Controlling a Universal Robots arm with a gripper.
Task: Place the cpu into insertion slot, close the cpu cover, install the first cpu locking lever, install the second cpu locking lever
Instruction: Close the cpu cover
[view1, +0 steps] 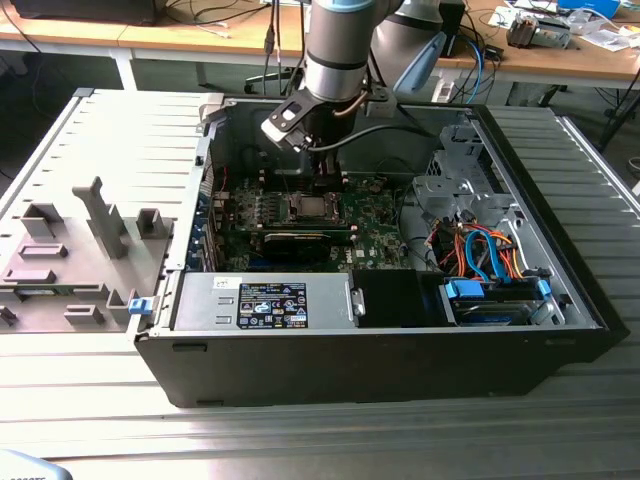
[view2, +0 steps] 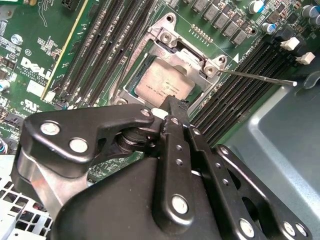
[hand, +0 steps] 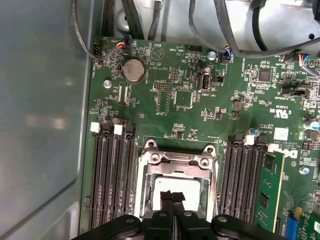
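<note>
The insertion slot (view1: 312, 207) sits mid-board inside the open computer case, straight under my gripper (view1: 322, 180). In both wrist views the cpu (view2: 160, 82) (hand: 190, 186) lies flat in the slot with its dull silver face up. The cpu cover (view2: 192, 59) (hand: 175, 170) appears to lie down around it, framing the chip in its window. My gripper (view2: 176, 103) (hand: 172, 197) is shut with nothing between its fingers, its tips a little above the chip's face. One thin locking lever (view2: 257, 77) sticks out free from a socket corner over the memory slots.
Long black memory slots (hand: 112, 175) flank the socket on both sides, one holding a green module (hand: 267, 190). The grey case wall (hand: 45, 115) rises close by. Cable bundles (view1: 480, 250) and a drive bay (view1: 495, 300) fill the exterior view's right.
</note>
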